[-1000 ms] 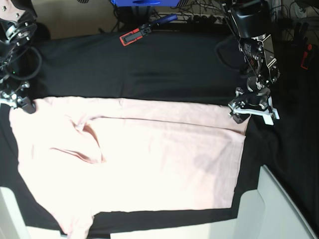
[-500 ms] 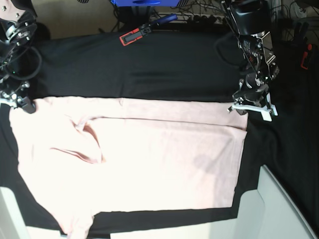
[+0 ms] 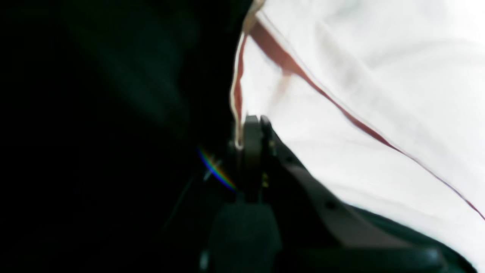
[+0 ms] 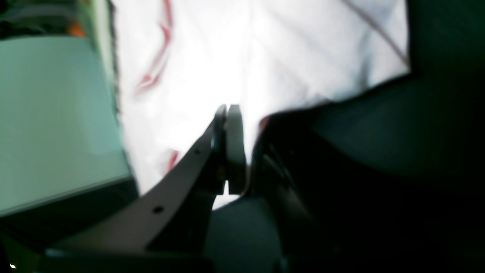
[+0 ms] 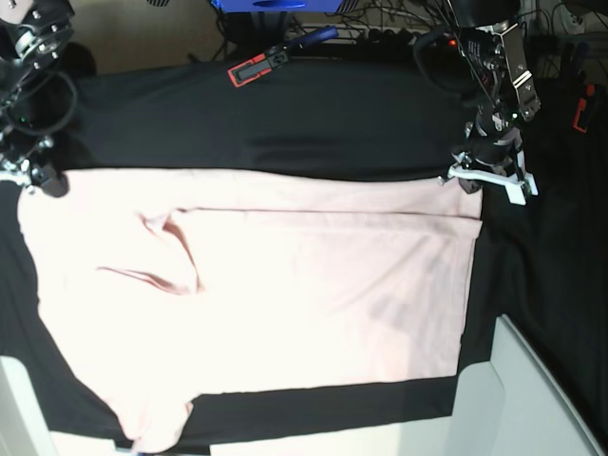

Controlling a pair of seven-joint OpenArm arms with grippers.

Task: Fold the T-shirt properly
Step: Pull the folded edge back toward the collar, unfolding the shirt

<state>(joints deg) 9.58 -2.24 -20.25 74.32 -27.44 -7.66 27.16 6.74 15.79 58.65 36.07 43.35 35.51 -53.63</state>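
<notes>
The pale pink T-shirt (image 5: 285,294) lies spread, plain side up, on the black table cloth (image 5: 285,123), with a sleeve fold left of centre. My left gripper (image 5: 472,182) is shut on the shirt's far right corner; in the left wrist view its tips (image 3: 252,127) pinch the hem of the shirt (image 3: 360,94). My right gripper (image 5: 43,182) is shut on the far left corner; in the right wrist view its tips (image 4: 227,113) close on the shirt (image 4: 235,57). No lettering shows.
A red and black clamp (image 5: 255,67) lies at the table's far edge. Cables and a blue object (image 5: 275,5) are behind it. A pale grey panel (image 5: 532,399) stands at the near right, another pale surface (image 4: 57,121) beside the shirt.
Both grippers have pulled the shirt's far edge away from the camera, toward the back of the table. The cloth is flatter and its near hem has shifted back too.
</notes>
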